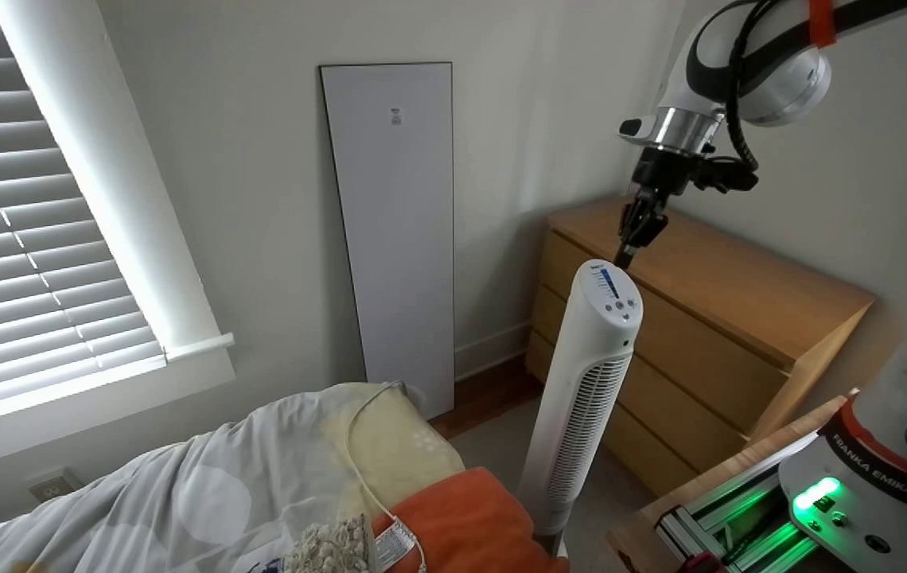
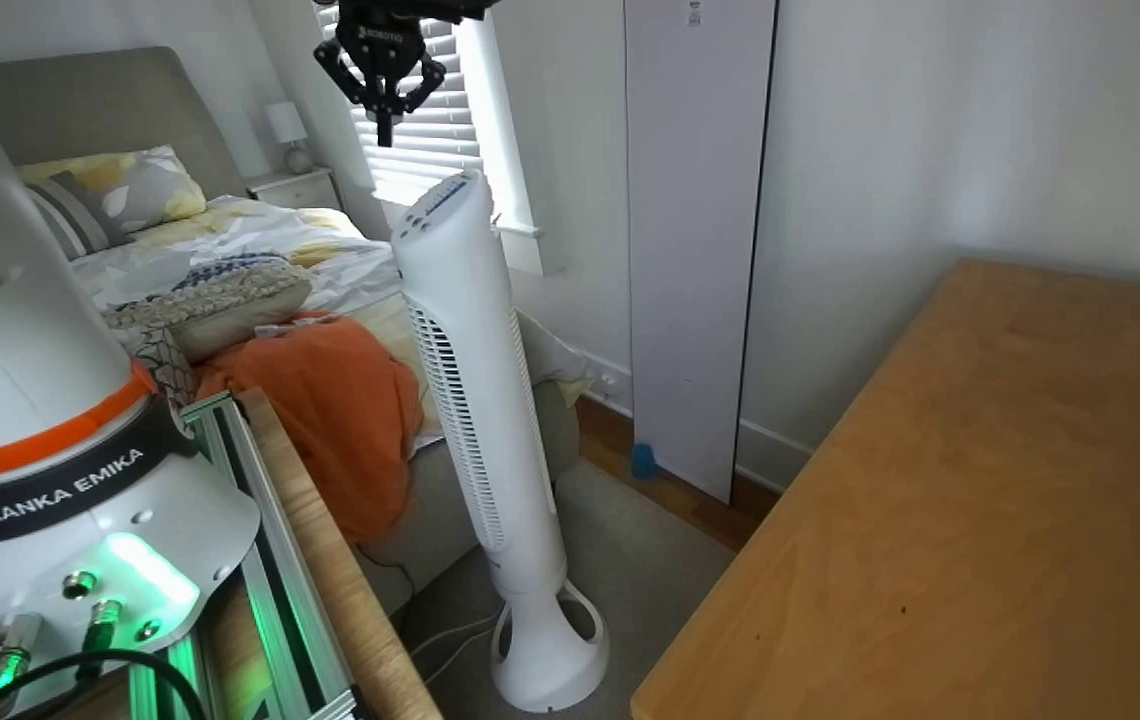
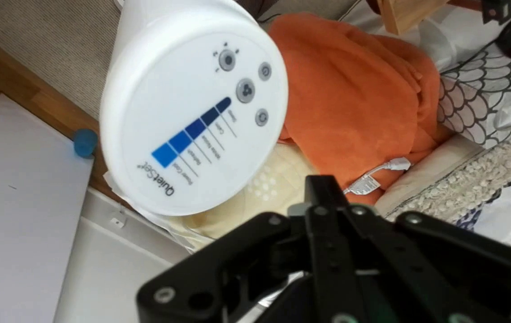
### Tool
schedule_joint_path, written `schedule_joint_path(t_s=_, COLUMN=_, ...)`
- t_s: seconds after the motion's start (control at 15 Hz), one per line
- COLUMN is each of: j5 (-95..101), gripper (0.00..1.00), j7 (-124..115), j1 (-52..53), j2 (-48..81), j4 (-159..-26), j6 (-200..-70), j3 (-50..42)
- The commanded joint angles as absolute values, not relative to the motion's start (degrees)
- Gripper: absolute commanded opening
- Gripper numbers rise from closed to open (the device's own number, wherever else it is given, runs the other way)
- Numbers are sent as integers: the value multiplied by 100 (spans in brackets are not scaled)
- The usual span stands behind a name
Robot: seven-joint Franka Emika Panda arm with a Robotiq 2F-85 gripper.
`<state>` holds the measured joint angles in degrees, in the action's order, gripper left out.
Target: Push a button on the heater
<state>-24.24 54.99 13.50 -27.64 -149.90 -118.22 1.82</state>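
The heater is a tall slim white tower in both exterior views (image 1: 577,398) (image 2: 490,400). Its slanted oval top fills the upper left of the wrist view (image 3: 161,98). The top bears a blue graded bar (image 3: 191,132) and several round grey buttons, the largest (image 3: 245,90) near the bar's narrow end. My gripper shows in both exterior views (image 1: 624,256) (image 2: 385,132) and in the wrist view (image 3: 327,190). It is shut with nothing between its fingers. The fingertips point down and are above the heater's top, with a gap in an exterior view. They touch no button.
A wooden dresser (image 1: 756,270) stands beside the heater. A flat white panel (image 1: 398,223) leans on the wall. A bed with an orange blanket (image 2: 330,420) is on the heater's other side. The robot base (image 2: 80,500) stands on a wooden table nearby.
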Motion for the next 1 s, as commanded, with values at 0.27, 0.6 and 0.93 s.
schedule_joint_path(t_s=0.27, j5=-1176, gripper=56, j7=2713, j1=986, j2=-3680, j4=-14701, j6=-10600, j3=430)
schedule_joint_path(t_s=0.6, j5=-1118, gripper=93, j7=1472, j1=1020, j2=-4100, j4=-14556, j6=-10050, j3=468)
schedule_joint_path(t_s=0.93, j5=-1015, gripper=100, j7=1473, j1=1112, j2=-4124, j4=-14503, j6=-10359, j3=391)
